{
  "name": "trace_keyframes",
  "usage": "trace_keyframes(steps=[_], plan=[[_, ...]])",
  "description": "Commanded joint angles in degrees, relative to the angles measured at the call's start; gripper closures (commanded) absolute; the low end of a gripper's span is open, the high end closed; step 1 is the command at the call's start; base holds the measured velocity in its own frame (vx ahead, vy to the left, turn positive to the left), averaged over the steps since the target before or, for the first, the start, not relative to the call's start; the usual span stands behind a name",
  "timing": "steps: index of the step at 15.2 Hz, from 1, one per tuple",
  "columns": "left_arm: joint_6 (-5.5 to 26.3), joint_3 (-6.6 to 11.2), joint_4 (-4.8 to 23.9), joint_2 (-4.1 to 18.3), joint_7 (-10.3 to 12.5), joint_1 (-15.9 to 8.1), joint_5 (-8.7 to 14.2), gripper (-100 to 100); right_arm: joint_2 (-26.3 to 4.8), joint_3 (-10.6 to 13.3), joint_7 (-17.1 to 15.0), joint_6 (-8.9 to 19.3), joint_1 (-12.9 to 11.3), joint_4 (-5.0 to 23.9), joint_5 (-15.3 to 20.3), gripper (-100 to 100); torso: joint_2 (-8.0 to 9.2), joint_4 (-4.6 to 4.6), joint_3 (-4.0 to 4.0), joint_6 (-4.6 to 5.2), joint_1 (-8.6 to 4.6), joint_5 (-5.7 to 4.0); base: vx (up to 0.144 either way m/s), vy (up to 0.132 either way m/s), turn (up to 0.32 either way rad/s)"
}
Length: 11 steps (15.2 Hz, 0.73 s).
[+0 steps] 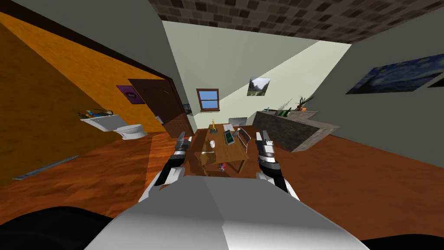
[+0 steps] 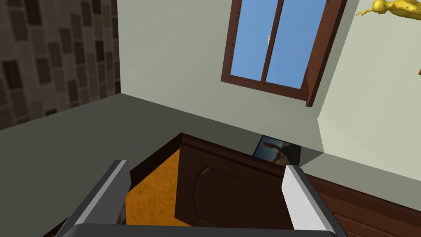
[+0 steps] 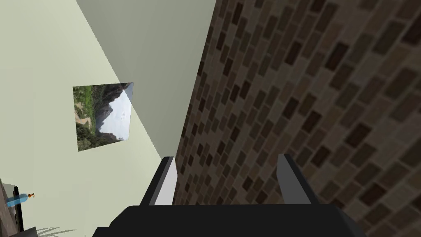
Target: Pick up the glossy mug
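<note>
A small white mug [image 1: 212, 143] stands on the left half of a brown wooden table [image 1: 232, 152], straight ahead of me. My left gripper [image 1: 182, 137] is raised beside the table's left edge, apart from the mug. In the left wrist view the left gripper [image 2: 205, 166] is open with nothing between its fingers. My right gripper [image 1: 262, 137] is raised off the table's right side. The right wrist view shows the right gripper [image 3: 227, 157] open and holding nothing.
The table also carries a gold statuette [image 1: 213, 124], a green-faced flat object [image 1: 228, 136] and a small pale utensil [image 1: 207, 152]. A chair [image 1: 244, 137] stands at its right, a red-blue object [image 1: 222, 166] beneath. Toilet [image 1: 131, 130] left, stone counter [image 1: 299, 128] right, brown door [image 1: 161, 109] ahead on the left.
</note>
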Motion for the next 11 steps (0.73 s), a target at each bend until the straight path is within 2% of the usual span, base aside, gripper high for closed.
trace_keyframes(steps=[1, 2, 3, 5, 6, 8, 9, 11], plan=[[2.9, 2.0, 2.9, 2.5, 1.0, -1.2, 1.3, -100, 0.0, 0.0, 0.0, 0.0, 0.0, 0.0, 0.0, 0, 0.0, 0.0, 0.0, 0.0, 0.0, 0.0, -0.03, -0.005, -0.354], [3.5, 2.0, 3.1, 2.5, 1.0, -1.2, 1.3, -100, 0.0, 0.0, 0.0, 0.0, 0.0, 0.0, 0.0, 0, -0.01, 0.0, -0.01, 0.04, 0.0, 0.0, -0.029, 0.0, -0.289], [5.0, 3.44, 4.9, 4.1, 1.6, -1.9, 2.3, -100, 0.0, 0.0, 0.0, 0.0, 0.0, 0.0, 0.0, 0, -0.02, 0.0, -0.01, 0.0, 0.01, 0.0, -0.026, -0.007, -0.377], [6.2, 3.44, 4.9, 4.1, 1.6, -1.9, 2.3, -100, 0.0, 0.0, 0.0, 0.0, 0.0, 0.0, 0.0, 0, -0.04, -0.01, -0.02, 0.0, 0.03, 0.01, -0.018, 0.001, -0.176], [8.0, 4.93, 6.9, 5.7, 2.3, -2.5, 3.3, -100, 0.0, 0.0, 0.0, 0.0, 0.0, 0.0, 0.0, 0, -0.05, -0.01, -0.03, -0.04, 0.03, 0.01, -0.014, -0.006, -0.277], [9.1, 4.93, 6.9, 5.7, 2.3, -2.5, 3.3, -100, 0.0, 0.0, 0.0, 0.0, 0.0, 0.0, 0.0, 0, -0.07, -0.02, -0.04, 0.01, 0.01, 0.0, -0.014, 0.001, -0.231], [11.0, 6.46, 8.9, 7.3, 2.9, -3.2, 4.3, -100, 0.0, 0.0, 0.0, 0.0, 0.0, 0.0, 0.0, 0, -0.08, -0.01, -0.04, -0.04, 0.03, 0.01, -0.014, -0.002, -0.294], [12.1, 6.46, 8.9, 7.3, 2.9, -3.2, 4.3, -100, 0.0, 0.0, 0.0, 0.0, 0.0, 0.0, 0.0, 0, -0.08, -0.02, -0.05, 0.01, 0.04, 0.01, -0.015, 0.004, -0.193]])
